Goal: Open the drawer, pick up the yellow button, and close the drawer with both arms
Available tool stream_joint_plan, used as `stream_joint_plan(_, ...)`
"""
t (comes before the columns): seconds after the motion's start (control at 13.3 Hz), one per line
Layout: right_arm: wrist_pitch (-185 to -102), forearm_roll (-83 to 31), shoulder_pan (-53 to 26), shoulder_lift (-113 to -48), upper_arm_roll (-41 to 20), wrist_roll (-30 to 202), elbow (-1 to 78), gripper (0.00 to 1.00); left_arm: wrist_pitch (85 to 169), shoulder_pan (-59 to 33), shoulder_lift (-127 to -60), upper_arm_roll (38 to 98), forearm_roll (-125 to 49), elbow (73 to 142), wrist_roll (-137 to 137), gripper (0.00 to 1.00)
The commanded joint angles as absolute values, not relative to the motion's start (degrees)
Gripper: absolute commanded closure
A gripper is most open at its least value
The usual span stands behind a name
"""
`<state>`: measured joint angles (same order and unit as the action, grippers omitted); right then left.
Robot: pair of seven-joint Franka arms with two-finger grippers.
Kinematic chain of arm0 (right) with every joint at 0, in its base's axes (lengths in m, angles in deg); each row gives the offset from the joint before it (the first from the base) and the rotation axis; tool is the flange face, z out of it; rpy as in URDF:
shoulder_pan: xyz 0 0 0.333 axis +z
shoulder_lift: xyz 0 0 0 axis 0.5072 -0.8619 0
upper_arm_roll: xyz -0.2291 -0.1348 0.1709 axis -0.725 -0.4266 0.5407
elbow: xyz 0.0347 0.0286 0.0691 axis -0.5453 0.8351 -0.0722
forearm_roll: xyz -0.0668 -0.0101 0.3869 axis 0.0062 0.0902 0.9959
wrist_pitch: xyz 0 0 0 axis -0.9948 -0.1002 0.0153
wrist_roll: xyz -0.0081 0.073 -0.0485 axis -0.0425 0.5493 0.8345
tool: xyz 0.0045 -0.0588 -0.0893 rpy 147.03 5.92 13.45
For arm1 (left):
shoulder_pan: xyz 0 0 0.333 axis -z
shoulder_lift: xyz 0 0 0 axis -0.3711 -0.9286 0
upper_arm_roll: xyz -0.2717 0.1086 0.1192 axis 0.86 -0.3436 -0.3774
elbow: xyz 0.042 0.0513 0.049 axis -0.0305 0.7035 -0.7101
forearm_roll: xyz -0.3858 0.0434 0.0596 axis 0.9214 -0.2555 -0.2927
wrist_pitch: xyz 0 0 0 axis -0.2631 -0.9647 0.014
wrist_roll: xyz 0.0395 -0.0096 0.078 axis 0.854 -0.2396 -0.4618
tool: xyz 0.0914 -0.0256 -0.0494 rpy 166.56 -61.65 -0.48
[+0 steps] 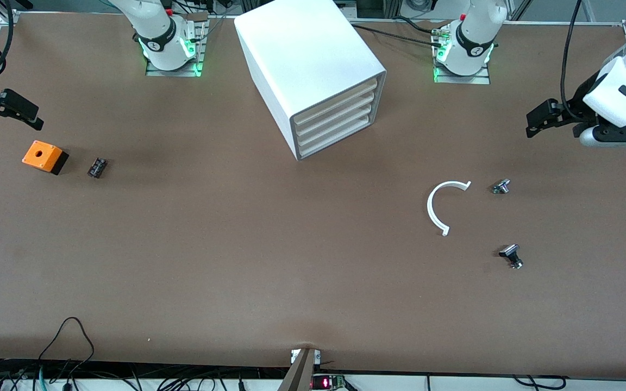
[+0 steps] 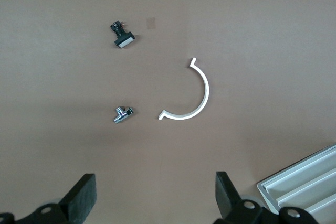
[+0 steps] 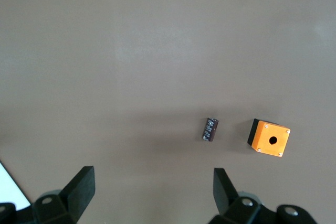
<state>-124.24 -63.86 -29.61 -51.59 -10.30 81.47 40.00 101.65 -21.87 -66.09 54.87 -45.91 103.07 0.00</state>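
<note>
Brown table (image 1: pixel 237 260); cabinet (image 1: pixel 313 70) angled, top drawer (image 1: pixel 340 93) shut, button unseen. Left pincer (image 2: pixel 155 203) and right pincer (image 3: pixel 152 198) both wide, hovering at table ends. I fear a one-armed pull drags the cabinet.

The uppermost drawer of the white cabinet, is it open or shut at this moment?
Shut. In the front view the drawer lies level with the three lower ones inside the cabinet; none is pulled out. Both open grippers, left and right, hang apart from it.
</note>
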Motion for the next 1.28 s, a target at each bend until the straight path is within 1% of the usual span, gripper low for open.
stream_joint_plan(0.0,-124.11,-64.26,-29.68,-52.08,-10.2,81.78,38.93,0.0,100.22,-22.04,-66.34,55.34,-47.38,101.62,0.96,0.0)
stream_joint_plan(0.38,-124.11,-64.26,-29.68,-52.08,-10.2,81.78,38.93,0.0,98.46,-21.69,-67.13,55.25,-47.2,99.6,0.18,0.0)
stream_joint_plan(1.2,-123.93,-64.26,-29.42,-51.91,-10.02,80.9,38.84,0.0,98.46,-21.96,-67.13,55.25,-47.2,99.42,0.79,0.0)
